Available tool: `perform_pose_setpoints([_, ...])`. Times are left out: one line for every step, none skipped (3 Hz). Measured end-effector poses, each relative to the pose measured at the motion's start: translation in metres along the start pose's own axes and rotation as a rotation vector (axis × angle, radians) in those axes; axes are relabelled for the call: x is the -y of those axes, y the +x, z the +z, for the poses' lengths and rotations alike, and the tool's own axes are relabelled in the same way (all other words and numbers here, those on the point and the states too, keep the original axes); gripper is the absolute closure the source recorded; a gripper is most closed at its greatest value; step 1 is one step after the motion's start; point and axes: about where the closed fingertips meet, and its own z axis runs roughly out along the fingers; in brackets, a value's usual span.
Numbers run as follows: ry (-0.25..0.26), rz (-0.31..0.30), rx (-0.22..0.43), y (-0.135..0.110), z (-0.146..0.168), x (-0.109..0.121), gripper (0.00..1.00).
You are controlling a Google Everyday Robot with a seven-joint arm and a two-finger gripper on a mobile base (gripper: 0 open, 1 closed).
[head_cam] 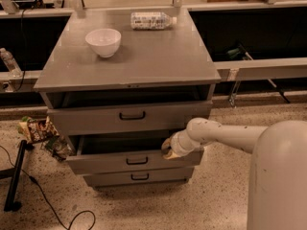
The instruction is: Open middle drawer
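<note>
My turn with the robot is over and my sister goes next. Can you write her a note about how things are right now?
Gripper: at the top edge of the middle drawer front, right of its black bar handle.
Middle drawer: pulled out partway, sticking out past the bottom drawer, with its dark inside showing.
Cabinet top: a white bowl and a plastic bottle lying on its side, both far from the arm.
Done: the drawer is partly open.
Left: probably pull it out further, then take the arm away.
</note>
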Motion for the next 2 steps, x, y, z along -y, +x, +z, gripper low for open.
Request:
perform_pose_setpoints([-0.127, 0.086, 0.047, -0.016, -0.026, -0.019, 0.64])
perform_pose_setpoints([-0.259, 0.136, 0.103, -0.032, -0.042, -0.045, 0.41])
